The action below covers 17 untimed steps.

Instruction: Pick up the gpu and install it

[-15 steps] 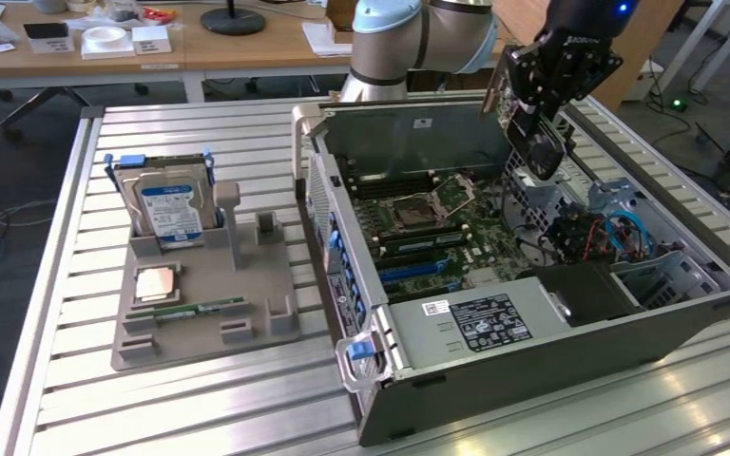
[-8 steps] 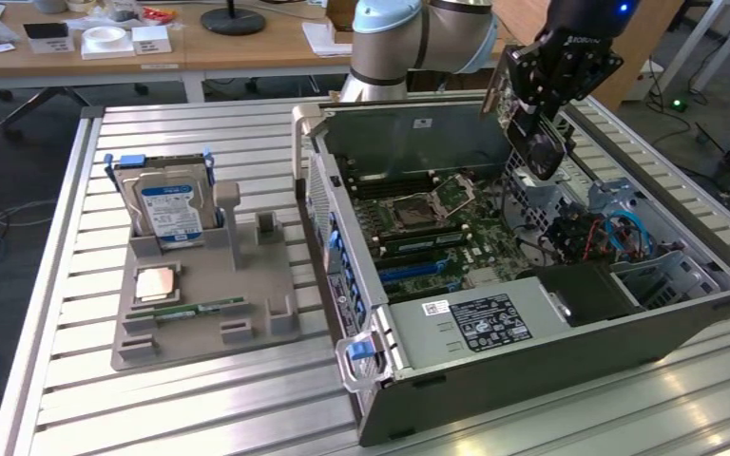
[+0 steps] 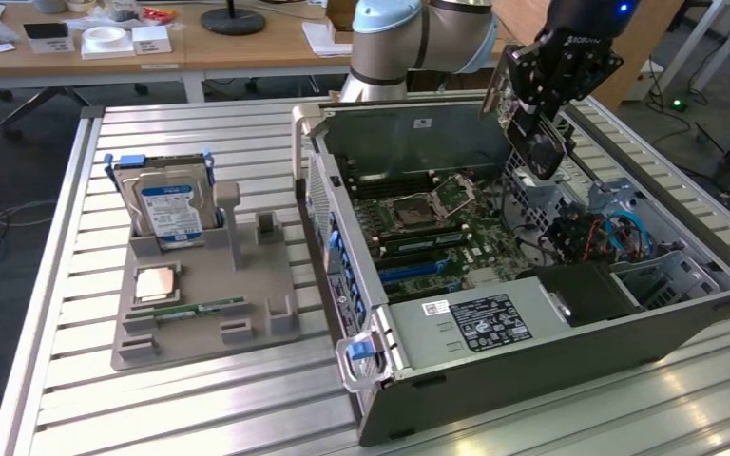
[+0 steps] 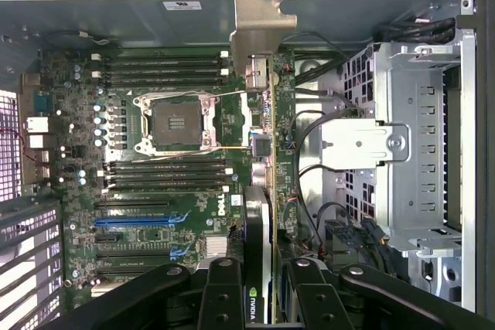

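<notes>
So the claw [image 3: 540,106] was clamped on the gpu [image 3: 539,142], one finger [image 4: 223,291] on each face of the card, holding it up in the air over the open computer case [image 3: 530,361], not seated in anything. The card was thin and flat: a green board, a black cooler block on one face with a small green logo near the grip, and a silver metal bracket [image 4: 263,13] at the far end. From the wrist view it was dead edge-on, so you mostly got the board's thin green edge [image 4: 271,152] running from the claw [image 4: 264,287] out to that bracket, which pointed at the case's back wall. One side of the card had the motherboard [image 4: 155,152] with the bare processor socket [image 4: 174,123] and the blue slots [image 4: 139,220] wide open. The other side was tighter, with loose cables [image 4: 309,191] and the metal drive cage [image 4: 418,137] close by. Well apart on the slatted surface [image 3: 149,408], toward the exterior view's left, the grey holder [image 3: 201,332] had the hard drive [image 3: 168,209] standing upright and a memory stick [image 3: 187,309] lying in it.
</notes>
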Available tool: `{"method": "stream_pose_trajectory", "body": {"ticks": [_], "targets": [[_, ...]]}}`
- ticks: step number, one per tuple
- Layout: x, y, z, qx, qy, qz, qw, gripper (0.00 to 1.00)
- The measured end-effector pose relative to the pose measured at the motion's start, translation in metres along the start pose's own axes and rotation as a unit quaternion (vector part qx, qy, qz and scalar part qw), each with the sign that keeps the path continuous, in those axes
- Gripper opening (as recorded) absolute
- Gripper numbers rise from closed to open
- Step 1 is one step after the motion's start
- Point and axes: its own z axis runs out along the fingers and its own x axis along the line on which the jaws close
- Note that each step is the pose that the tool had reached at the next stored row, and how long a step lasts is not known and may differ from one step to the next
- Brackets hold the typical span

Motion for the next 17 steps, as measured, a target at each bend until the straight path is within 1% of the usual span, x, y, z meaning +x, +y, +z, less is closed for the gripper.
{"method": "stream_pose_trajectory", "body": {"ticks": [5,7,10,13,17], "targets": [[0.0001,0.0000,0.0000,0.0000,0.0002,-0.004,1.0000,0.27],[0.0005,0.0000,0.0000,-0.0002,0.0006,-0.012,0.9999,0.27],[0.0008,0.0000,0.0001,-0.0005,0.0017,-0.032,0.9995,0.27],[0.0010,-0.0001,0.0003,-0.0009,0.0029,-0.056,0.9984,0.27],[0.0010,-0.0001,0.0007,-0.0015,0.0048,-0.092,0.9958,0.27]]}}
